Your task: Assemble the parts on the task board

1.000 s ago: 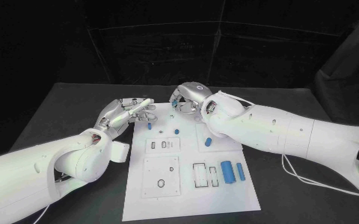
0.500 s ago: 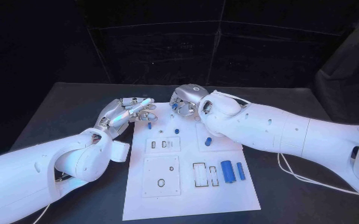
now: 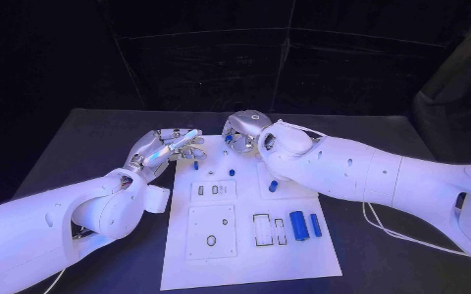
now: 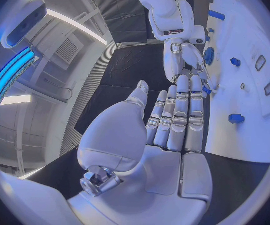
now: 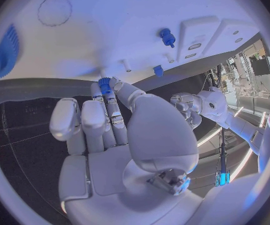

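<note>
The white task board [image 3: 246, 246] lies in the middle of the black table. My right hand [image 3: 244, 134] hovers over its far edge, and thumb and a finger pinch a small blue part [image 5: 104, 84]. A blue gear [image 5: 6, 55] lies on the board beside that hand, also visible as the gear [image 4: 209, 55]. My left hand [image 3: 172, 145] is at the board's far left corner, fingers straight and side by side, thumb apart, holding nothing. Small blue pegs [image 3: 195, 165] [image 3: 231, 171] [image 3: 273, 186] stand on the far half. Two blue cylinders [image 3: 298, 225] [image 3: 315, 224] lie at the right.
Several empty slots and holes [image 3: 211, 240] mark the board's near half. A thin blue piece [image 3: 279, 224] lies by a rectangular slot [image 3: 262, 229]. Black table [image 3: 88, 144] surrounds the board, with a black curtain behind it.
My right hand has drawn slightly left and down toward the board. The left hand has barely moved.
</note>
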{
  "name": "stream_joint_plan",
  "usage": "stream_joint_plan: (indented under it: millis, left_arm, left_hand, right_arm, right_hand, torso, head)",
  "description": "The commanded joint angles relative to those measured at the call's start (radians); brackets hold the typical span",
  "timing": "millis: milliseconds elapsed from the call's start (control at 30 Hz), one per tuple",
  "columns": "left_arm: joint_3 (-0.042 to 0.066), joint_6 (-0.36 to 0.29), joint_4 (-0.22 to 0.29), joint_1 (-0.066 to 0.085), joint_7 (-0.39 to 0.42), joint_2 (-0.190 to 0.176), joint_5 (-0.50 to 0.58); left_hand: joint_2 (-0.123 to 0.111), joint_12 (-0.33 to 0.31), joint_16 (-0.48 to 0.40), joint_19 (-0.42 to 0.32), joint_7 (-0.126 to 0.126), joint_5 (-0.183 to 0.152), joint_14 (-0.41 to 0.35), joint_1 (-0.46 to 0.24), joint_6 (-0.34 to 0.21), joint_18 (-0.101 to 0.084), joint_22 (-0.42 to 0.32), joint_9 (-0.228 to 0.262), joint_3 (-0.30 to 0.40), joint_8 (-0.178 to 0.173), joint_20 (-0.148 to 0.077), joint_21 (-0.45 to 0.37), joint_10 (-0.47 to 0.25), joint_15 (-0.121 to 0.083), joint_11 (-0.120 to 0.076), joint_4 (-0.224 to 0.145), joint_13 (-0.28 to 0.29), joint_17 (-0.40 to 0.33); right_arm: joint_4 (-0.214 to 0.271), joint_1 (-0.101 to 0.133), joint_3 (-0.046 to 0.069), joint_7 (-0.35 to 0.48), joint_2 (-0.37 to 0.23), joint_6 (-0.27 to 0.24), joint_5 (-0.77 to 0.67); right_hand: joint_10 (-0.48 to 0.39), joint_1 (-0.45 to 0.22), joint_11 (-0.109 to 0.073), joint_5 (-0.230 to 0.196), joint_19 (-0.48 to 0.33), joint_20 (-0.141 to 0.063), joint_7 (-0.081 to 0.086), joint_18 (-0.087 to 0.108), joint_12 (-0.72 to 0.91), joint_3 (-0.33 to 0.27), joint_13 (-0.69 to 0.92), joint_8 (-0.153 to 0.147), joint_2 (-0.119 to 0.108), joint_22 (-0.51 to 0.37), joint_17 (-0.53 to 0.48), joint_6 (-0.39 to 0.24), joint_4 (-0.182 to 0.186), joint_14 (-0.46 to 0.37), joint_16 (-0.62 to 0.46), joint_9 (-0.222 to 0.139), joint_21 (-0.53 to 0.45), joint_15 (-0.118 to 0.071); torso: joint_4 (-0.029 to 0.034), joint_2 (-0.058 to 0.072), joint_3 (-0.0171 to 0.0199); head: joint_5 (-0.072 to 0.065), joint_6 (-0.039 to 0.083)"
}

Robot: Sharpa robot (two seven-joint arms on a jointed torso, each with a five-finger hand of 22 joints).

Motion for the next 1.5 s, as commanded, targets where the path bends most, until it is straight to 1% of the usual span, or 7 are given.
stream_joint_plan:
  millis: [33,367,667,1100,1333,1433,1500]
  left_arm:
    - [0.001,0.016,0.001,0.001,-0.003,0.001,-0.004]
    - [0.001,0.018,0.000,0.001,-0.006,0.001,-0.004]
    - [0.001,0.018,-0.001,0.001,-0.007,0.001,-0.004]
    - [0.001,0.019,-0.005,0.001,-0.009,0.002,-0.004]
    - [0.001,0.021,-0.005,0.001,-0.010,0.000,-0.004]
    - [0.000,0.022,-0.003,0.001,-0.010,-0.002,-0.004]
    - [0.000,0.022,-0.002,0.001,-0.010,-0.003,-0.004]
  left_hand:
    - [0.002,-0.006,-0.007,0.008,0.001,-0.001,0.004,0.003,0.007,0.012,-0.001,-0.002,0.000,-0.007,0.002,-0.006,0.006,0.003,0.002,-0.008,-0.001,0.001]
    - [0.002,-0.006,-0.007,0.008,0.001,-0.001,0.004,0.003,0.007,0.012,-0.001,-0.002,0.000,-0.007,0.002,-0.006,0.006,0.003,0.002,-0.008,-0.001,0.001]
    - [0.002,-0.009,-0.009,0.008,0.001,-0.001,0.005,0.004,0.007,0.012,-0.002,-0.002,0.000,-0.009,0.002,-0.007,0.006,0.003,0.002,-0.010,-0.001,0.002]
    - [0.002,-0.010,-0.010,0.008,0.001,-0.001,0.004,0.004,0.007,0.012,-0.002,-0.002,0.000,-0.010,0.002,-0.007,0.005,0.003,0.003,-0.010,-0.002,0.003]
    - [0.002,-0.012,-0.011,0.008,0.001,-0.001,0.004,0.004,0.006,0.012,-0.003,-0.002,0.000,-0.011,0.002,-0.008,0.004,0.003,0.003,-0.011,-0.002,0.003]
    - [0.002,-0.012,-0.011,0.008,0.001,-0.001,0.004,0.004,0.006,0.012,-0.003,-0.002,0.000,-0.011,0.002,-0.008,0.004,0.003,0.003,-0.011,-0.002,0.003]
    - [0.002,-0.012,-0.011,0.008,0.001,-0.001,0.004,0.004,0.006,0.012,-0.003,-0.002,0.000,-0.011,0.002,-0.008,0.004,0.003,0.003,-0.011,-0.002,0.003]
  right_arm:
    - [-0.001,0.002,0.000,-0.020,0.001,0.010,-0.020]
    - [-0.008,0.002,0.000,-0.026,0.006,0.046,-0.022]
    - [-0.008,0.002,0.000,-0.021,0.008,0.052,-0.021]
    - [0.003,0.002,0.000,-0.011,-0.004,-0.010,-0.004]
    - [0.061,0.002,0.001,0.000,-0.067,-0.068,0.030]
    - [0.103,0.002,0.020,0.004,-0.113,-0.069,0.068]
    - [0.131,0.002,0.031,-0.001,-0.145,-0.047,0.100]
  right_hand:
    - [0.019,-0.004,-0.024,-0.015,-0.004,0.004,0.006,-0.015,-0.010,0.003,-0.002,-0.007,-0.015,-0.004,-0.007,-0.009,0.009,-0.009,-0.009,-0.001,0.000,0.003]
    - [-0.048,-0.028,-0.005,-0.020,-0.048,0.016,0.018,-0.004,-0.032,-0.002,-0.015,-0.013,-0.050,-0.065,-0.073,-0.056,0.027,-0.027,-0.051,-0.007,-0.030,0.018]
    - [-0.060,-0.031,-0.002,-0.021,-0.052,0.019,0.021,-0.002,-0.029,-0.004,-0.014,-0.013,-0.056,-0.072,-0.081,-0.063,0.032,-0.029,-0.056,-0.007,-0.034,0.020]
    - [-0.155,-0.025,0.011,-0.022,-0.126,0.030,0.026,0.019,-0.028,-0.040,-0.015,-0.014,-0.078,-0.186,-0.194,-0.130,0.048,-0.054,-0.137,-0.008,-0.097,0.032]
    - [-0.197,-0.017,0.016,-0.014,-0.153,0.033,0.030,0.027,-0.026,-0.073,-0.015,-0.013,-0.082,-0.236,-0.241,-0.148,0.056,-0.062,-0.175,-0.007,-0.128,0.035]
    - [-0.173,-0.023,0.016,-0.003,-0.144,0.034,0.036,0.026,-0.010,-0.089,-0.011,-0.011,-0.081,-0.232,-0.234,-0.146,0.068,-0.057,-0.174,-0.006,-0.128,0.034]
    - [-0.070,-0.043,0.003,0.028,-0.099,0.031,0.035,0.015,0.043,-0.102,0.010,-0.010,-0.081,-0.172,-0.161,-0.142,0.087,-0.033,-0.128,-0.005,-0.099,0.027]
  torso:
    - [-0.0005,0.000,-0.0002]
    - [-0.0002,0.000,-0.0004]
    - [-0.0006,0.000,-0.0004]
    - [-0.0004,0.000,0.0003]
    - [-0.0053,-0.001,0.0015]
    - [-0.0084,-0.002,0.0011]
    - [-0.0110,-0.003,0.0020]
  head:
    - [0.000,-0.001]
    - [-0.002,-0.004]
    - [-0.002,-0.005]
    - [-0.003,-0.006]
    - [-0.002,-0.002]
    - [-0.003,0.001]
    - [-0.002,0.003]
